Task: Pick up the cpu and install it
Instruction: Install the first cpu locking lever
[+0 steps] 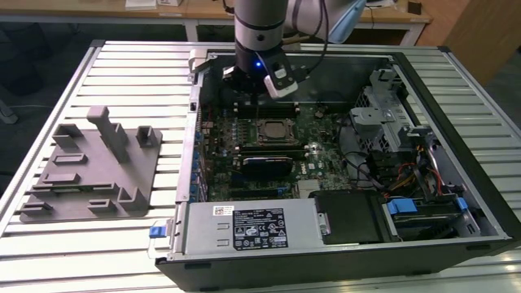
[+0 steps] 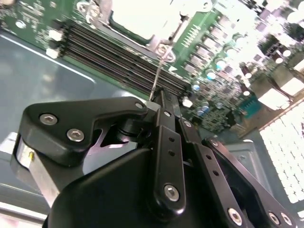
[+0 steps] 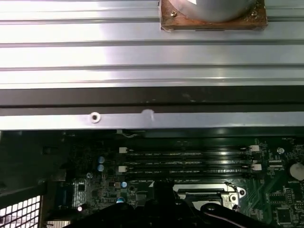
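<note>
While starting at the exterior view's lower edge, meet the open case, flat on a slatted table, with a grey fixture at left. Mid-frame, find the socket on the green board; seems to hold the cpu, a pale square at the second wrist view's top. Upper centre, farther back, find the gripper above the memory slots; it is shut.

CPU: small square chip, silvery lid, lying flat and level inside the metal-framed socket on the motherboard, just beside the memory slots.
</note>
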Motion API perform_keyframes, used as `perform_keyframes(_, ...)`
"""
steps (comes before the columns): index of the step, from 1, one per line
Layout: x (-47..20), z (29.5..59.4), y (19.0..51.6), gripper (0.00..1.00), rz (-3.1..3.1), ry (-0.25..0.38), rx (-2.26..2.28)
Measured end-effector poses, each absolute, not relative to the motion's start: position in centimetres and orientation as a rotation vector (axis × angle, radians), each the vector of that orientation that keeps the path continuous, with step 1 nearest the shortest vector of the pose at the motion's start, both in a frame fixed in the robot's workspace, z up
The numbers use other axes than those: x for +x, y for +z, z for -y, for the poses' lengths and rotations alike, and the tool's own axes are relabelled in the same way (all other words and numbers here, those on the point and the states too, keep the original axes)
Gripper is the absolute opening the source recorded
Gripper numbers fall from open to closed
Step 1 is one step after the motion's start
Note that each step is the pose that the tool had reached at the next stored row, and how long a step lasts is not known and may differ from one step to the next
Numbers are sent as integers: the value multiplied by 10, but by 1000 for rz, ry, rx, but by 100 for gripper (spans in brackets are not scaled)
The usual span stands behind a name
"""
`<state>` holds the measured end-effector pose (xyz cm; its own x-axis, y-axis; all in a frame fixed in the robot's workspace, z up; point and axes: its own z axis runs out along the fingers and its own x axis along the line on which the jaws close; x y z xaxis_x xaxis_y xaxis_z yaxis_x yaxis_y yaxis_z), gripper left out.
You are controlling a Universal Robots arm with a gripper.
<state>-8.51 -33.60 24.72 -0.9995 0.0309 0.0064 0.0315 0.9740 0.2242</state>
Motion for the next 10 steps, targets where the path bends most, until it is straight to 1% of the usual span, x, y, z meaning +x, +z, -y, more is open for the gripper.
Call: perform_keyframes(10, -72, 336, 247, 11, 3117, -352, -52)
